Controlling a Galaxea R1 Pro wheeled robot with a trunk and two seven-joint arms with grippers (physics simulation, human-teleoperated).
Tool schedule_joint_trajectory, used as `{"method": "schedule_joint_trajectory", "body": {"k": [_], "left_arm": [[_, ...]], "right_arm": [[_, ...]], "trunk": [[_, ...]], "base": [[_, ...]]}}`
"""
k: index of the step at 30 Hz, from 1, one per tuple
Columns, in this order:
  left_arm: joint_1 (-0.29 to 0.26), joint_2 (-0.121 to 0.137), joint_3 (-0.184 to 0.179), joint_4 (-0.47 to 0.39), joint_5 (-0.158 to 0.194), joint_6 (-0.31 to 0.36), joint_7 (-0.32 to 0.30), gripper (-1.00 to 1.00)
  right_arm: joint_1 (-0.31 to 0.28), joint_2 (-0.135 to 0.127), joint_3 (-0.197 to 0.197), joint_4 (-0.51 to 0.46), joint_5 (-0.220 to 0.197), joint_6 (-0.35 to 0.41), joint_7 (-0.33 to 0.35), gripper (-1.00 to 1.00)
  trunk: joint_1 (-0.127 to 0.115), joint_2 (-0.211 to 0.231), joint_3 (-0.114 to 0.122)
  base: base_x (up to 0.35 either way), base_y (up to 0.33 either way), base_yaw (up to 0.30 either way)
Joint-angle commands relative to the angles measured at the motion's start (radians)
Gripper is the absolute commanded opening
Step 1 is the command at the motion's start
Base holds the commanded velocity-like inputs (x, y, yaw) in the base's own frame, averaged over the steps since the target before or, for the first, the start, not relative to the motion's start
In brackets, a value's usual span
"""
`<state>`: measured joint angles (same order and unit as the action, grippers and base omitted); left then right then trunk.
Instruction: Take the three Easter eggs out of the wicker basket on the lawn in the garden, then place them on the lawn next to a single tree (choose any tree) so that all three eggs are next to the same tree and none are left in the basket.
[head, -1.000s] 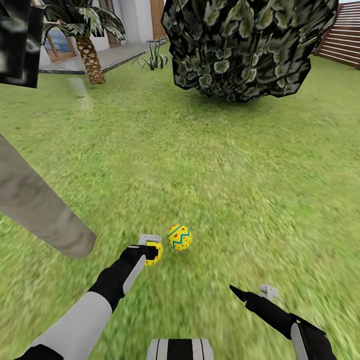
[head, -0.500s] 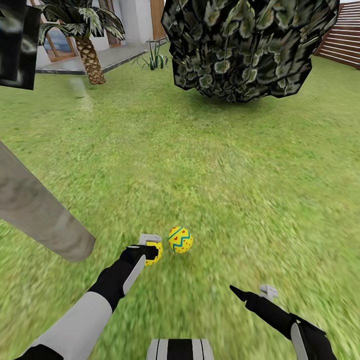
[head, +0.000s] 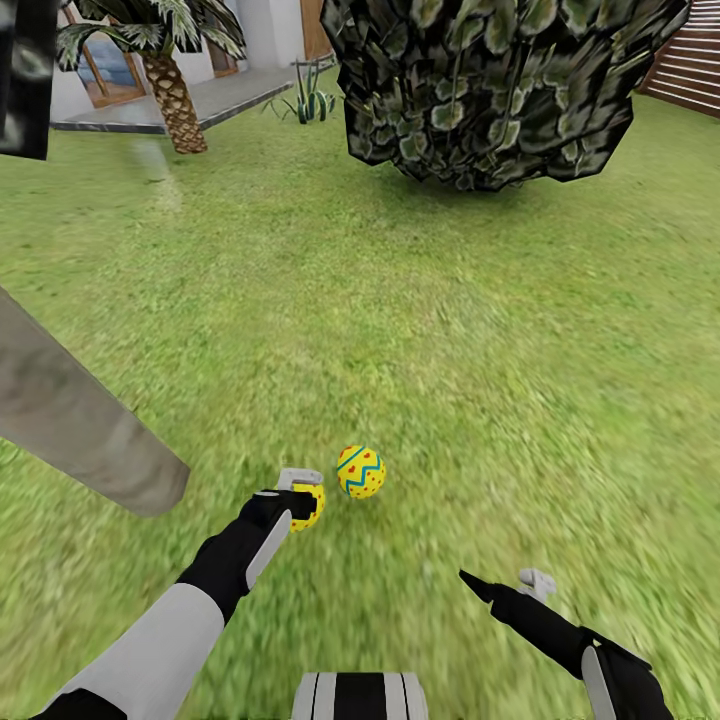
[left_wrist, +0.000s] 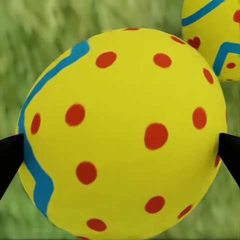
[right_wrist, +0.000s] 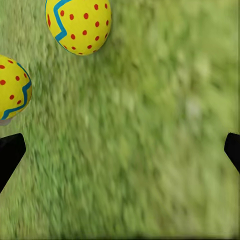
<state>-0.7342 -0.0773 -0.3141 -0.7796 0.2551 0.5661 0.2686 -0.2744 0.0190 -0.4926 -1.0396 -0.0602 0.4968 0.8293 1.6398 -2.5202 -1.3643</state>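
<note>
My left gripper (head: 304, 499) is shut on a yellow egg with red dots (head: 312, 508), low over the lawn (head: 430, 330). Up close, this egg (left_wrist: 125, 135) sits between both black fingertips (left_wrist: 10, 160). A second egg with blue zigzags (head: 361, 472) lies on the grass just beside it, also seen as egg (left_wrist: 212, 35). The pale grey tree trunk (head: 80, 420) slants in from the left, close to both eggs. My right gripper (head: 503, 582) hangs open over bare grass, and both eggs (right_wrist: 80, 25) (right_wrist: 12, 92) lie ahead of it. The wicker basket and the third egg are out of view.
Dark speckled foliage (head: 490, 90) hangs low over the far lawn. A palm with a scaly trunk (head: 170, 95) stands at the grey patio (head: 190, 105) by the house. A brown slat fence (head: 690, 70) closes the far right. Open grass lies ahead and to the right.
The far scene has shifted slightly up in the picture, so the head camera has moved a little. Both arms and both eggs keep their places.
</note>
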Motion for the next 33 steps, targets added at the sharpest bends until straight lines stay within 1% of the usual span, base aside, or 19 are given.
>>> {"method": "schedule_joint_trajectory", "body": {"k": [1, 3, 7, 14, 17, 23, 28, 33], "left_arm": [[-0.001, 0.001, -0.003, -0.001, 0.01, 0.003, 0.009, -1.0], [-0.001, 0.001, -0.003, -0.001, 0.01, 0.003, 0.009, -1.0], [-0.001, 0.001, -0.003, -0.001, 0.01, 0.003, 0.008, -1.0], [-0.001, 0.0, -0.003, -0.001, 0.01, 0.003, 0.008, -1.0], [-0.001, 0.001, -0.003, -0.001, 0.01, 0.003, 0.008, -1.0], [-0.001, 0.001, -0.003, -0.001, 0.01, 0.003, 0.008, -1.0], [-0.001, 0.001, -0.003, -0.001, 0.01, 0.003, 0.008, -1.0], [-0.001, 0.001, -0.003, -0.001, 0.009, 0.002, 0.008, -1.0]], "right_arm": [[-0.001, 0.001, -0.003, 0.0, -0.006, 0.009, 0.002, 1.0], [-0.001, 0.001, -0.003, 0.0, -0.006, 0.009, 0.002, 1.0], [-0.001, 0.001, -0.003, 0.0, -0.006, 0.009, 0.002, 1.0], [-0.001, 0.001, -0.003, 0.0, -0.006, 0.009, 0.002, 1.0], [-0.001, 0.001, -0.003, 0.0, -0.006, 0.009, 0.002, 1.0], [0.0, 0.001, -0.003, 0.0, -0.006, 0.009, 0.002, 1.0], [-0.001, 0.001, -0.003, 0.0, -0.006, 0.009, 0.002, 1.0], [-0.001, 0.001, -0.003, 0.0, -0.006, 0.009, 0.002, 1.0]], "trunk": [[0.0, -0.001, -0.005], [0.001, -0.001, -0.012], [0.001, -0.001, -0.012], [0.004, -0.003, -0.039], [0.004, -0.003, -0.039], [0.007, -0.004, -0.063], [0.007, -0.004, -0.063], [0.009, -0.005, -0.082]], "base": [[0.0, 0.0, 0.0], [0.0, 0.0, 0.0], [0.0, 0.0, 0.0], [0.0, 0.0, 0.0], [0.0, 0.0, 0.0], [0.0, 0.0, 0.0], [0.0, 0.0, 0.0], [0.0, 0.0, 0.0]]}}
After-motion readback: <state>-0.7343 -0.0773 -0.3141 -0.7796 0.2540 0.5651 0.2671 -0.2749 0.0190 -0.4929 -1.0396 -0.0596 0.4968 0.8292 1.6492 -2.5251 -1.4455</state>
